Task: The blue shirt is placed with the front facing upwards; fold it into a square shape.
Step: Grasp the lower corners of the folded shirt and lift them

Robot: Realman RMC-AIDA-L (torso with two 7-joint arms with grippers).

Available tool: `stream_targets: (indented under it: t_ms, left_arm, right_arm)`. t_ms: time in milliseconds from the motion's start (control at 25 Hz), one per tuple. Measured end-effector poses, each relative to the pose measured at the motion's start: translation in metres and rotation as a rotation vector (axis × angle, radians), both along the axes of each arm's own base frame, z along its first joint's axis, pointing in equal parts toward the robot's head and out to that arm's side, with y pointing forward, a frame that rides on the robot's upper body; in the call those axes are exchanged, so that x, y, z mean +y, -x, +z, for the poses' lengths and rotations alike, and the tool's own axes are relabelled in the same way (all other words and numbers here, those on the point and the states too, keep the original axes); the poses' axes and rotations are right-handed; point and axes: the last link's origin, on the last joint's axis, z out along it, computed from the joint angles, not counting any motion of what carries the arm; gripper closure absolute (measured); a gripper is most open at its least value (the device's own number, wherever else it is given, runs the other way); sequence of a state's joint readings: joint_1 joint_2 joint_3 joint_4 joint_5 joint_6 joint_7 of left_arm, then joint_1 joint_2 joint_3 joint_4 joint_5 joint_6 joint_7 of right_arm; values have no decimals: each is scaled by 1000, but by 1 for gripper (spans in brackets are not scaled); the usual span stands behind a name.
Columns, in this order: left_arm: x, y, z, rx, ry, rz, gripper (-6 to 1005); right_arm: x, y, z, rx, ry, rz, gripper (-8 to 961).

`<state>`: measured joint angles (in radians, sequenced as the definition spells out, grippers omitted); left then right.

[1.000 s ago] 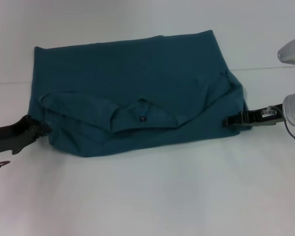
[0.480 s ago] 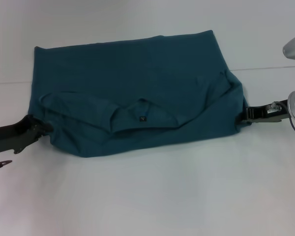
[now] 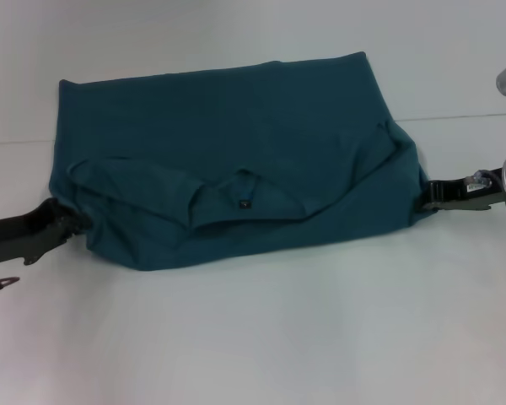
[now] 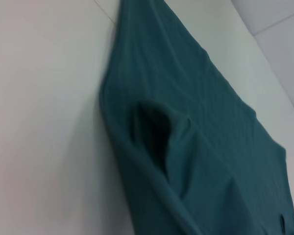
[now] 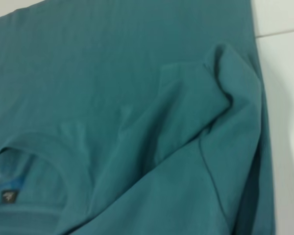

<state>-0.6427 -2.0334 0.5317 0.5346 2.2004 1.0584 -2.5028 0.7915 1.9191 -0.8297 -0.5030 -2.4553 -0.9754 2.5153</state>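
meanwhile the left gripper [image 3: 67, 224] and right gripper [image 3: 423, 197] touch the folded blue shirt's [image 3: 228, 160] ends, grip unclear.

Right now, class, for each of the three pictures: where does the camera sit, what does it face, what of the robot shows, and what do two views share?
Head view: high on the robot, looking forward and down at the dark teal-blue cotton shirt on the white table; left claw and right claw at its two ends.
Left wrist view: low beside the shirt's edge, looking along it; no robot parts visible.
Right wrist view: close above the collar; no robot parts visible.
Shared: the small black neck label appears in head and right wrist views.
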Motion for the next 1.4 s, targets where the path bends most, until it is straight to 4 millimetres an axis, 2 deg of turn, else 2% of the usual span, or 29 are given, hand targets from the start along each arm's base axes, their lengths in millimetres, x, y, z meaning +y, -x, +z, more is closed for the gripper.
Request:
stream_targets:
  t_ms: [240,440,840,1080,1400]
  left_arm:
    - [-9,-6,8,69,110,-114,951]
    - [-20,-12,16,94,213,-177,950]
    - [-69,-2,40,95,400,-227,951]
    - [-95,2,39,80,528,-259,951]
    - [-121,10,35,84,662,-258,950]
  right_arm:
    - [-12,8,16,24,75,34,914]
    - [-25,10,19,45,152,32,914]
    - [-69,11,23,75,385,19,914]
    - [-102,14,16,145,535,23,914]
    - [-127,7,17,185,630,16,914]
